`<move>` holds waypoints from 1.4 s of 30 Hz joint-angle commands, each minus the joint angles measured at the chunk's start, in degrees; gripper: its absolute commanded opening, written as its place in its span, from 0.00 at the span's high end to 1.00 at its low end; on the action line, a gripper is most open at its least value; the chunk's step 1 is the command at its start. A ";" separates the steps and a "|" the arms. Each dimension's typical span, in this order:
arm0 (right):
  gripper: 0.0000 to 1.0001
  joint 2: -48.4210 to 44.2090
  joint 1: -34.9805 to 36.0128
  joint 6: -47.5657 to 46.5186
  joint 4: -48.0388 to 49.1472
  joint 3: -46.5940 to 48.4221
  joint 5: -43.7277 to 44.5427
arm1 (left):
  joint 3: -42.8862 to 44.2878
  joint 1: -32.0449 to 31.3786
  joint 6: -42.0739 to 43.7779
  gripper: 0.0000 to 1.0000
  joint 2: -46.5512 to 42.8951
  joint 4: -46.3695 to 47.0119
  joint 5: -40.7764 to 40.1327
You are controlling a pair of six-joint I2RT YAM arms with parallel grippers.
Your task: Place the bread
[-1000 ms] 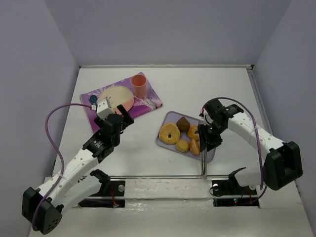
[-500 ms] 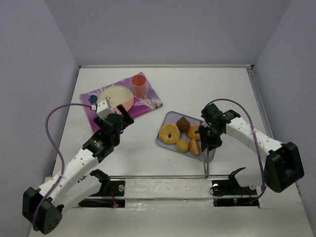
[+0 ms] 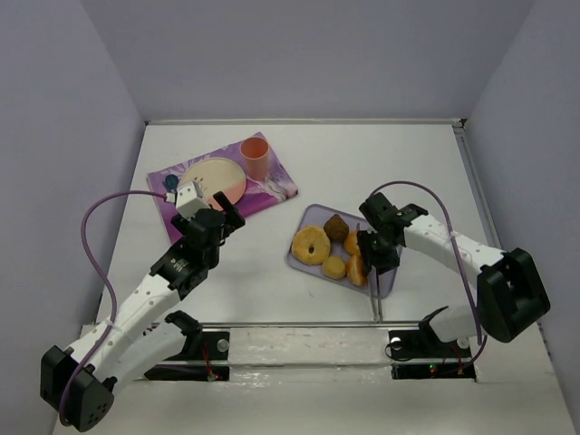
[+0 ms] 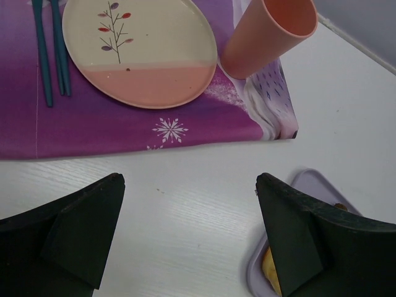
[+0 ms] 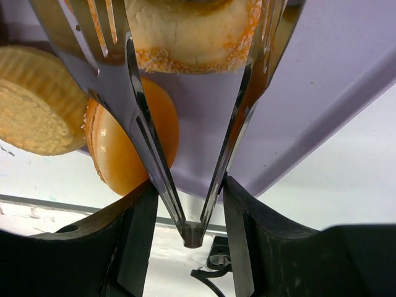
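— While your right gripper [image 5: 192,207] hangs low over the tray [image 5: 297,93], how much of the job would you call done?
— Very little, as I judge it. The bread [image 5: 111,154] lies on the tray at its near edge, just beside the pale bun [image 5: 34,102], and it is not lifted
— And the claw itself?
— Your right claw is pinching the tongs [image 5: 148,142] near their hinge, and the two tong arms stand spread in a V. One arm crosses over the bread and the tips reach up by the ring doughnut [image 5: 192,31], so the roll is not clasped between them
— What about your other arm?
— Your left gripper [image 4: 189,184] has its jaws wide apart and holds nothing. It hovers over bare table between the purple placemat [image 4: 124,130] and the tray
— So what is left?
— Nearly all of it, I'd say: you have to set the tongs around the roll, squeeze, lift and carry it. The plate [image 4: 142,55] on the placemat, next to the cup [image 4: 266,37], looks the likely spot, though that is my guess
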 commanded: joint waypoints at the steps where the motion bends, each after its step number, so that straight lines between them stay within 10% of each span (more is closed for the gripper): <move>1: 0.49 -2.90 1.09 1.34 0.04 -0.57 1.34 | 0.77 0.49 0.16 0.01 -1.67 1.47 -1.11; 16: 0.54 -15.47 3.63 1.86 -9.54 -3.56 -13.41 | 0.94 0.67 0.25 0.01 -1.41 1.29 -0.59; 42: 0.45 -12.23 11.91 5.74 -10.08 -5.85 -9.82 | 0.68 0.76 -0.11 0.01 -2.11 0.76 -0.68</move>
